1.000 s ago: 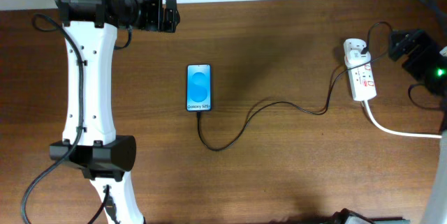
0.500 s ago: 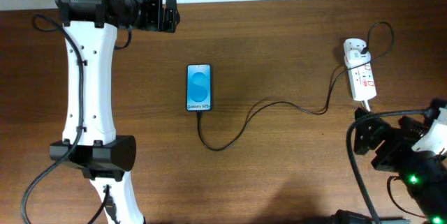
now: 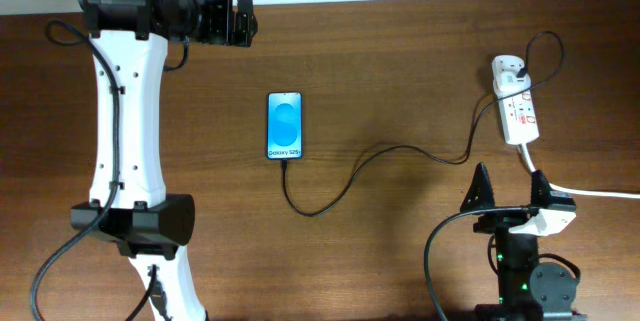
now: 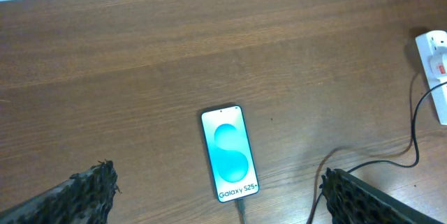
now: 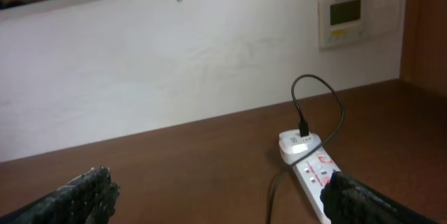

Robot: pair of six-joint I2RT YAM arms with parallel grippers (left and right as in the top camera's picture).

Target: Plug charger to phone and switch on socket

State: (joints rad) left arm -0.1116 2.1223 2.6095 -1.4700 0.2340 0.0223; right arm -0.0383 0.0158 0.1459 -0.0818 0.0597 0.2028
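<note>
The phone [image 3: 285,126] lies flat mid-table with its blue screen lit; it also shows in the left wrist view [image 4: 229,154]. The thin black charger cable [image 3: 345,176] runs from the phone's bottom edge, where its tip sits [image 4: 241,204], in a loop to the right. It ends at a white plug block at the far end of the white socket strip [image 3: 518,111], also seen in the right wrist view [image 5: 316,175]. My left gripper [image 4: 218,176] is open, high above the phone, near the back edge [image 3: 232,21]. My right gripper [image 3: 508,186] is open and empty in front of the socket [image 5: 220,182].
The socket's thick white cord [image 3: 590,193] runs off to the right edge, passing close by my right gripper. The left arm [image 3: 125,141] spans the table's left side. A white wall with a small panel [image 5: 346,18] stands behind the table.
My right arm has swung from the far right beside the socket to the front of the table, its open gripper now facing the socket. The left arm, phone and cable have not moved.
</note>
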